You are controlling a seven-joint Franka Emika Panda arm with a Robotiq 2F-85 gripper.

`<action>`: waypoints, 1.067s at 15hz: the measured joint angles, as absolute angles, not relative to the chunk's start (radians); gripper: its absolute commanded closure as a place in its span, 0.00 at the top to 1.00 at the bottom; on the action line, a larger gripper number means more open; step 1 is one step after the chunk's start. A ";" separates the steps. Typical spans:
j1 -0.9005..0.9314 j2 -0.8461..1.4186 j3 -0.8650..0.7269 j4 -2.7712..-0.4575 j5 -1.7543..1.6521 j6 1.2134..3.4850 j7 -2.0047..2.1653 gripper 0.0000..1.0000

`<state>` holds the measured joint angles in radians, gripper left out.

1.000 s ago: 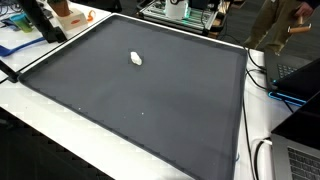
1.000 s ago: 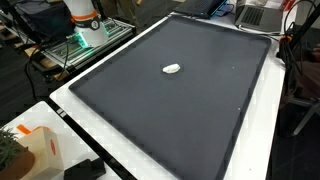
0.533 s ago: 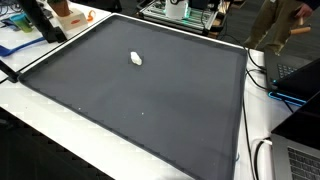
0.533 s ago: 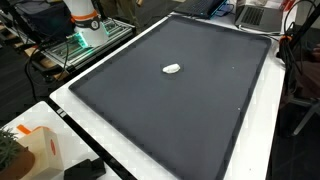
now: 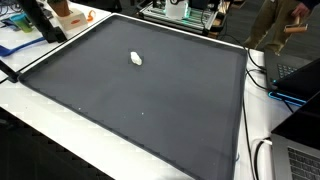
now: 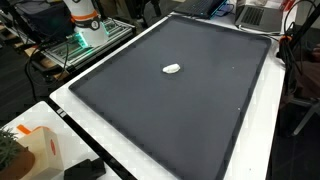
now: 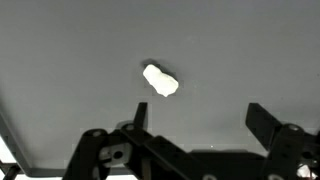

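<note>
Wide apart stand the two fingers (image 7: pixel 262 120) of the pincer (image 7: pixel 200 120) at the lower edge of the wrist view, and nothing is between them: it is fully open and holds nothing. Its camera looks down at a slight tilt, so I judge that it hangs high above the surface. This would also explain why neither exterior view shows it over the mat.

Nearest to it is a small white lump (image 7: pixel 160 80), irregular and a little longer than wide; what it is made of I cannot tell. In the wrist view it lies beyond the fingertips and slightly toward the left finger, apart from both, so it is not yet centred in the gap. It rests flat and alone on the dark grey mat (image 5: pixel 160 110), well away from every edge. In both exterior views the lump (image 5: pixel 136 58) (image 6: pixel 172 69) sits in the part of the mat closer to the robot base (image 6: pixel 85 18). I think this keeps it in easy reach, and the dark ground makes the pale thing stand out.

The mat covers almost the whole white table (image 6: pixel 130 150). Cables (image 5: pixel 262 160) and an orange and white object (image 6: pixel 40 145) stay outside its border, on the table margin.
</note>
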<state>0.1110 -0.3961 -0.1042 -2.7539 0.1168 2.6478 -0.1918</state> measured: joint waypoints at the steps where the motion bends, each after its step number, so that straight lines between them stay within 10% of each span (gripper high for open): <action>1: 0.109 -0.367 -0.116 -2.754 0.117 2.665 -0.208 1.00; 16: 0.106 -0.245 -0.127 -2.747 0.134 2.744 -0.219 1.00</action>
<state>0.1058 -0.2453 -0.1268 -2.7470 0.1344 2.7443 -0.2186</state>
